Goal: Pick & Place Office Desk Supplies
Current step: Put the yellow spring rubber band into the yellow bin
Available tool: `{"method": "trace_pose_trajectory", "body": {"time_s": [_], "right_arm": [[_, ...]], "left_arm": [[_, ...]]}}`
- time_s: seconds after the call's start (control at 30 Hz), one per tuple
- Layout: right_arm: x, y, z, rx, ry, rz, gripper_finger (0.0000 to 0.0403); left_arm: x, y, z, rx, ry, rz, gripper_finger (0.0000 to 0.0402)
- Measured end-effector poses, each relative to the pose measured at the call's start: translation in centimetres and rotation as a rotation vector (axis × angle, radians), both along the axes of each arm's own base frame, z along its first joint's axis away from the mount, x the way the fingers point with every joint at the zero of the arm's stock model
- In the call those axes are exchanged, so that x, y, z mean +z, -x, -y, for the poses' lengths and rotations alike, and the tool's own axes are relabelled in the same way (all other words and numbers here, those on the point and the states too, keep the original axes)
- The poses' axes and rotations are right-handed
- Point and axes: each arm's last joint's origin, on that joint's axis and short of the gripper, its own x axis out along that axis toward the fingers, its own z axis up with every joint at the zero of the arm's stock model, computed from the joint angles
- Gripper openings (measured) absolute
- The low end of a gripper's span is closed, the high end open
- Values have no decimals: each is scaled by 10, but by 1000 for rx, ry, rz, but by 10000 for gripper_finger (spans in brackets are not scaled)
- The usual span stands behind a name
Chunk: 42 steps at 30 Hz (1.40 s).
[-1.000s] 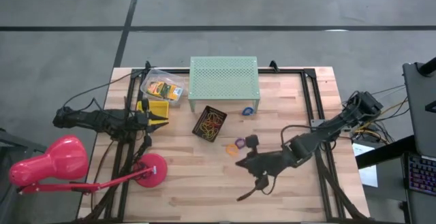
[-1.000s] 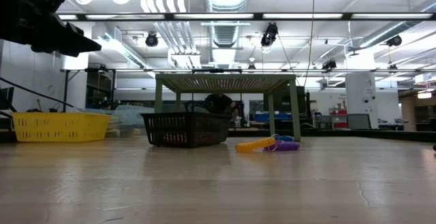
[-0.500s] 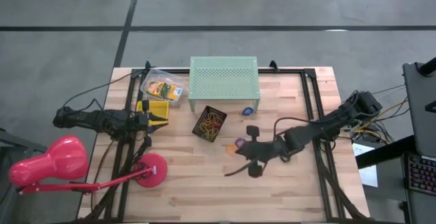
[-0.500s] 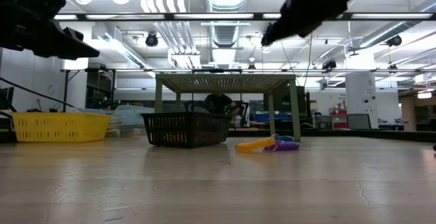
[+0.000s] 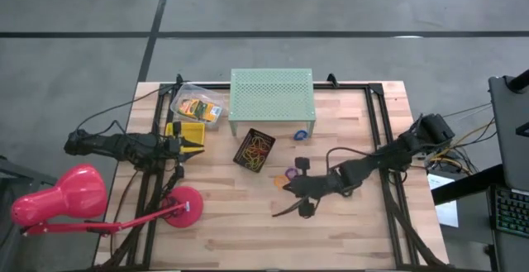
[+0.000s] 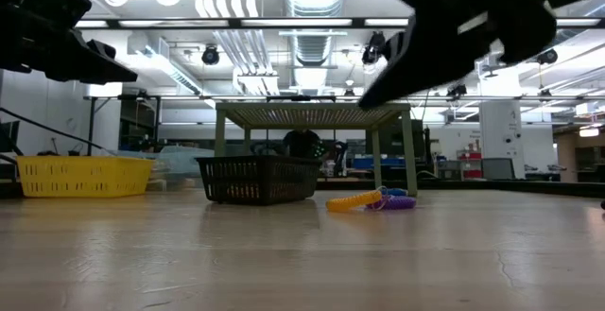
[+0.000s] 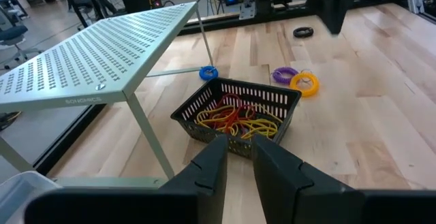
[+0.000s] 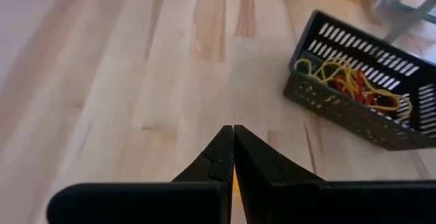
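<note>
My right gripper (image 5: pixel 288 187) hangs shut above the table's middle, slanting down, right by an orange coil ring (image 7: pixel 304 82) and a purple one (image 5: pixel 290 173) that lie flat on the wood. In the low view its tip (image 6: pixel 369 98) is well above both rings. To their left a black basket (image 5: pixel 254 150) holds red, orange and yellow rubber bands. A blue ring (image 5: pixel 302 134) lies by the stand's leg, and a black ring (image 7: pixel 303 32) lies beyond the coils. My left gripper (image 7: pixel 237 157) waits at the left edge, its fingers a narrow gap apart with nothing between them.
A mint-green perforated stand (image 5: pixel 271 94) is at the far middle. A clear tub of yellow-orange boxes (image 5: pixel 198 107) and a yellow bin (image 5: pixel 192 131) sit at the far left. A pink desk lamp (image 5: pixel 66 198) is at the near left. Bare wood lies near and right.
My right gripper has come down and moved toward the table's left and far side, nearing the orange and purple rings. It has rolled a little and stayed shut. In the low view it has dropped into the picture from above. Nothing on the table has moved.
</note>
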Motion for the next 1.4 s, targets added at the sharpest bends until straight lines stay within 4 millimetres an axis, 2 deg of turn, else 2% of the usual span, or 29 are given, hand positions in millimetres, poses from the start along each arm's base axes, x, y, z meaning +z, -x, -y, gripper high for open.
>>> {"method": "trace_pose_trajectory", "body": {"time_s": [0.17,0.5,0.63,0.93,1.07,1.23,1.4], "right_arm": [[-13,-3,0,15,51,-45,8],[-15,-12,14,-134,-160,-42,12],[-12,-16,17,-141,-235,-48,40],[-15,-18,16,-109,-208,-55,136],[-32,-26,13,-32,-155,-94,146],[-52,-39,11,-25,-98,-191,148],[-46,-51,11,-48,-70,-261,165]], "left_arm": [[-2,-1,0,0,-4,-22,73],[-5,-1,0,0,-12,-62,73],[-5,-1,0,0,-12,-65,73],[-6,0,0,0,-13,-67,73],[-6,0,0,0,-13,-68,73],[-6,0,0,1,-14,-72,73],[-7,-1,0,0,-17,-91,73]]}}
